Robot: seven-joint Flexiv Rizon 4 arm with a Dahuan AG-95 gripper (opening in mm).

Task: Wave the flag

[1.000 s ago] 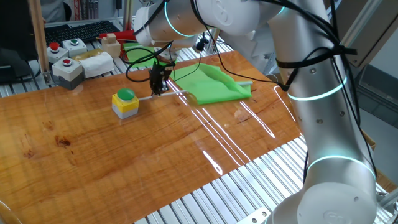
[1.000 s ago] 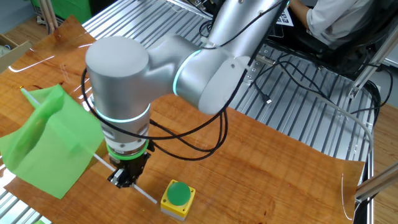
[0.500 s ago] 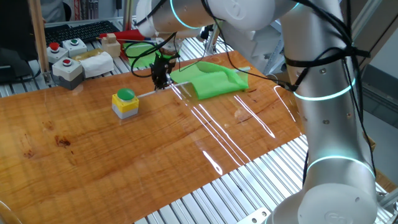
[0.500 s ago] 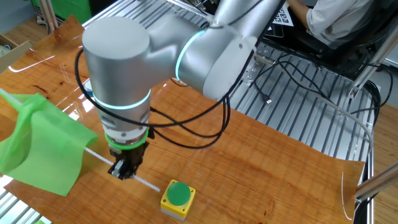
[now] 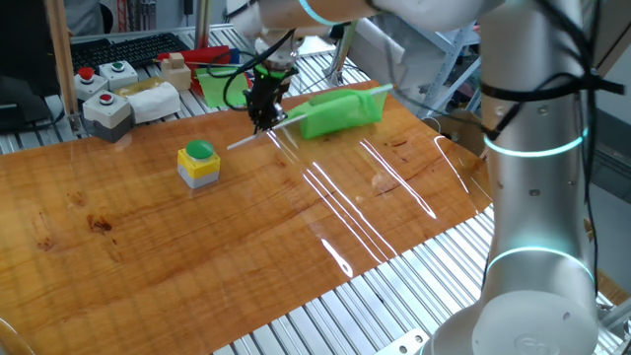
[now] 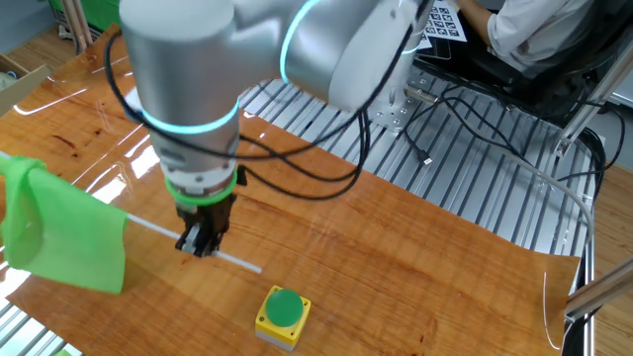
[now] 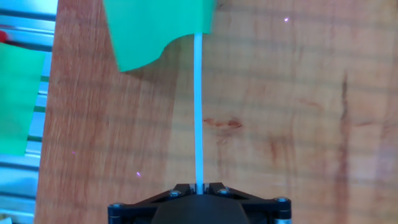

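Note:
The flag is a bright green sheet on a long thin white stick. My gripper is shut on the stick and holds the flag above the wooden table. In the other fixed view my gripper grips the stick, and the green sheet hangs off its left end. In the hand view the stick runs straight up from my gripper to the sheet.
A yellow box with a green button stands on the table left of my gripper; it also shows in the other fixed view. Grey button boxes and a second green sheet lie at the back left. A person sits behind.
My gripper has risen and swung with the stick. The green sheet has lifted off the table and shifted across, now hanging in the air.

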